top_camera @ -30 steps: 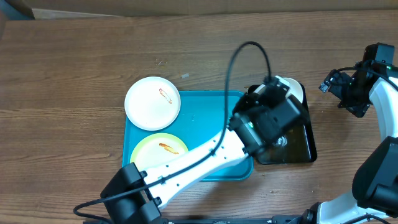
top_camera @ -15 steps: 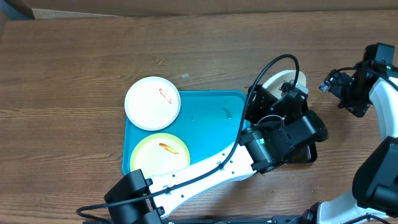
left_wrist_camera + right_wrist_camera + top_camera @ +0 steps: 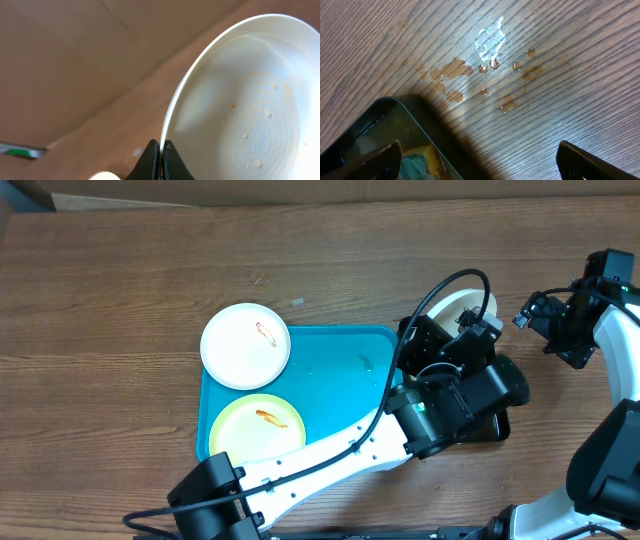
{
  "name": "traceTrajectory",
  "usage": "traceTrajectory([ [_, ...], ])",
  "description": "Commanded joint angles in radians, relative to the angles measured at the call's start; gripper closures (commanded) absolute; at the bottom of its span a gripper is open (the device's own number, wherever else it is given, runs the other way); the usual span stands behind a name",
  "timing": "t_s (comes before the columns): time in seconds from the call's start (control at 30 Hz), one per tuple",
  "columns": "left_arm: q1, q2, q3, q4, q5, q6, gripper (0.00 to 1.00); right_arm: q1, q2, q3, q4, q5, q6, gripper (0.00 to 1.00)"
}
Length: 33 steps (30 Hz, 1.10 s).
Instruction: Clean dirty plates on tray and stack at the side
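The left gripper [image 3: 161, 154] pinches the rim of a white plate [image 3: 240, 105], holding it tilted above the black tray [image 3: 497, 423] beside the turquoise tray [image 3: 340, 375]. A second white plate [image 3: 245, 345] and a pale yellow plate [image 3: 257, 427], both smeared orange-red, lie at the turquoise tray's left end. The right gripper [image 3: 480, 160] hangs with jaws spread wide over the wet wooden table [image 3: 545, 100].
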State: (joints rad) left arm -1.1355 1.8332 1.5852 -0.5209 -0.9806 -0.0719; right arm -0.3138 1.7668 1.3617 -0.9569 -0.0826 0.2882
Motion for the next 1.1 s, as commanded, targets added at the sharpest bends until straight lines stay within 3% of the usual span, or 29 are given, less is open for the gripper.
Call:
traceTrajectory([
  [0.0,0.048,0.007,0.021,-0.058,0.211,-0.185,0.96,-0.002,-0.003,0.015,0.006,-0.009,0.004,0.0],
  [0.2,0.248,0.007,0.021,-0.156,0.703,-0.383,0.96,-0.002,-0.003,0.015,0.006,-0.009,0.004,0.0],
  [0.4,0.565,0.007,0.021,-0.215,1.25,-0.415,0.96,-0.002,-0.003,0.015,0.006,-0.009,0.004,0.0],
  [0.53,0.808,0.007,0.021,-0.264,1.517,-0.414,0.96,-0.002,-0.003,0.015,0.006,-0.009,0.004,0.0],
  [0.63,0.997,0.007,0.021,-0.317,1.58,-0.414,0.96,-0.002,-0.003,0.015,0.006,-0.009,0.004,0.0],
  [0.87,1.42,0.007,0.02,-0.444,1.572,-0.353,0.96,-0.002,-0.003,0.015,0.006,-0.009,0.004,0.0],
  [1.07,1.675,0.007,-0.016,-0.454,1.509,-0.346,0.96,-0.002,-0.003,0.015,0.006,-0.009,0.004,0.0],
])
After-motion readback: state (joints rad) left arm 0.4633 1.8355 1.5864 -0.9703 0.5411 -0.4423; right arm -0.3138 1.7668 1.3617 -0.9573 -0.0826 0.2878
